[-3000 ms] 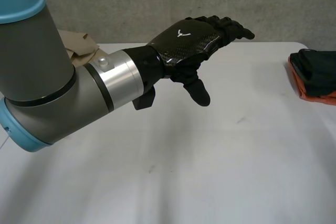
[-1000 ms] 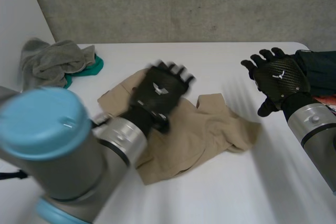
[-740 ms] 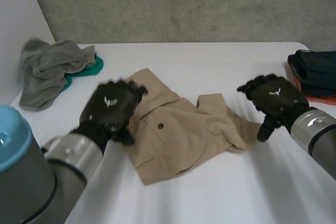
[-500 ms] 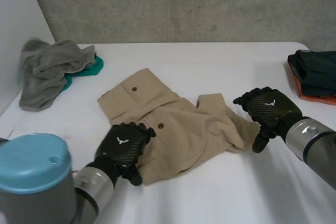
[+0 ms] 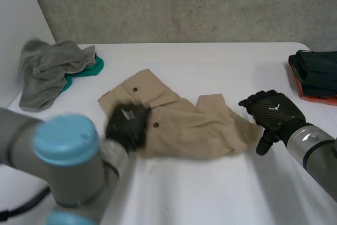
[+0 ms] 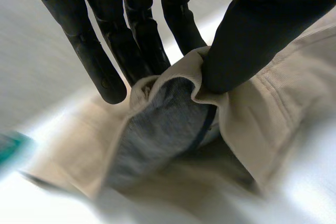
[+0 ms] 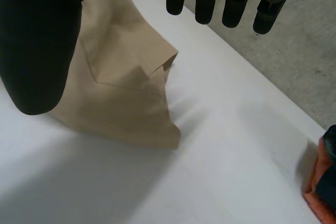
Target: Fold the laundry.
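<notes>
Moved: near flap of the shorts [image 5: 195,125] has been raised off the table [image 5: 210,193] since half a second ago.
table: white, bare on the robot's side of both hands.
shorts: beige, rumpled, spread between the hands.
left hand [image 5: 126,125]: hem is pinched between thumb and fingers.
right hand [image 5: 271,111]: fingers held straight, just beside the shorts' end.

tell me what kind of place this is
Likely a robot test lab, not a home: raw concrete wall, plain white table, and laundry staged on it, shorts and a grey towel.
</notes>
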`<state>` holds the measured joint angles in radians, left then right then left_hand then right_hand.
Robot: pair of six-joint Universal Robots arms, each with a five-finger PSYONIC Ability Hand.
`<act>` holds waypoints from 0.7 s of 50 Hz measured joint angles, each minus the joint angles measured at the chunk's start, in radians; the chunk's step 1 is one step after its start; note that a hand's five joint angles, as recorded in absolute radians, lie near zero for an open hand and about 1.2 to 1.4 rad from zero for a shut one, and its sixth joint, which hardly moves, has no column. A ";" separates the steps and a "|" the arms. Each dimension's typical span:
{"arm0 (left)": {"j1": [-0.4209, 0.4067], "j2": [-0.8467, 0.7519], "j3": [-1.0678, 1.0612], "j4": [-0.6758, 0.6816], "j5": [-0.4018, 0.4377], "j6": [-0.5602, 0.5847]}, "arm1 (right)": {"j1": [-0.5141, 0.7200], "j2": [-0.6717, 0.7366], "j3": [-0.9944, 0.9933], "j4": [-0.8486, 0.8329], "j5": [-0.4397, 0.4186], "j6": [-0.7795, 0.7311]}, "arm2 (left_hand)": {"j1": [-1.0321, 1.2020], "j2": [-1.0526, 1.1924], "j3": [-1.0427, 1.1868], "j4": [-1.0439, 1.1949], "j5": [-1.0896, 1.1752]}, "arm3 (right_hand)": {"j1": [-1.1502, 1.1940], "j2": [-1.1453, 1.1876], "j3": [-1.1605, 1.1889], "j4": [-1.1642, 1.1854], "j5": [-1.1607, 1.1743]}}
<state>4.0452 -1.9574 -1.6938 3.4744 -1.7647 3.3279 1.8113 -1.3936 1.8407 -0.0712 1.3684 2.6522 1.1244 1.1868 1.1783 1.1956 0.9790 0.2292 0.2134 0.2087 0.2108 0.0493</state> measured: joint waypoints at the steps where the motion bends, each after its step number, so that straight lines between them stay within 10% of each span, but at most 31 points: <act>1: 0.028 0.039 0.026 0.036 -0.031 0.024 | 0.000 -0.005 -0.001 0.000 0.004 0.000 | 0.000 0.000 0.000 0.000 0.000 | 0.000 0.000 0.000 0.000 0.000; 13: 0.080 0.173 0.285 0.348 -0.008 0.188 | -0.003 -0.064 -0.009 -0.014 0.012 0.015 | 0.002 0.008 0.011 0.004 0.000 | 0.000 0.000 0.000 0.000 0.000; 27: -0.219 -0.165 0.449 0.322 0.448 -0.108 | -0.128 -0.131 -0.023 -0.101 0.068 0.067 | -0.017 -0.019 -0.017 -0.013 -0.013 | 0.000 0.000 0.000 0.000 0.000; 35: -0.291 -0.276 0.446 0.232 0.637 -0.209 | -0.265 -0.123 -0.046 -0.121 0.060 0.067 | -0.718 -0.773 -0.762 -0.792 -0.755 | 0.000 0.000 0.000 0.000 0.000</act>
<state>3.7543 -2.2339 -1.2481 3.7059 -1.1277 3.1186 1.5463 -1.5169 1.7945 -0.1922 1.4287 2.7193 0.4061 0.4141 0.4165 0.4035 0.2241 0.2292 0.2134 0.2087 0.2108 0.0488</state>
